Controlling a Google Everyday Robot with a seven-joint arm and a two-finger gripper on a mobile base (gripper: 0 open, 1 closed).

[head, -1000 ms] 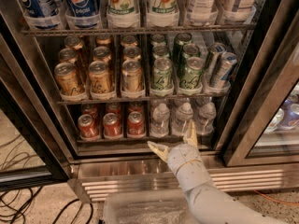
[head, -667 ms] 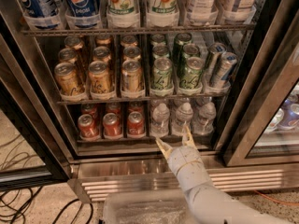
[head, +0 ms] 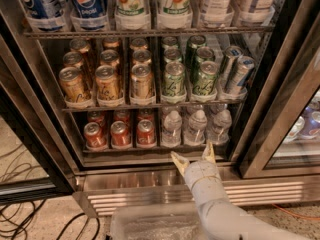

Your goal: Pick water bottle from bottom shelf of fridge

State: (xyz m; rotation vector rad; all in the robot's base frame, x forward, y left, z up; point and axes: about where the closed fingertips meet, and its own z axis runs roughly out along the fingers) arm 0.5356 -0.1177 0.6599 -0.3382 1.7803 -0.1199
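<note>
Three clear ribbed water bottles with white caps stand at the right of the bottom shelf [head: 150, 149] of the fridge [head: 42, 104]: left [head: 171, 128], middle [head: 195, 127], right [head: 220, 125]. Red soda cans [head: 121, 133] fill the shelf's left lanes. My gripper [head: 193, 157] is just below and in front of the shelf edge, under the middle bottle. Its two tan fingers [head: 179, 162] are spread apart with nothing between them. It touches no bottle.
The rack above holds gold cans [head: 107, 81] and green cans [head: 190, 76]. Large labelled soda bottles [head: 130, 4] stand on the top rack. The open glass door [head: 285, 109] is at the left. The steel slatted base [head: 150, 191] and a clear bin [head: 155, 224] lie below. Cables [head: 30, 219] trail on the floor.
My gripper has moved a little right and lower, and its fingers stand narrower than a second ago. The bottles and cans have not moved.
</note>
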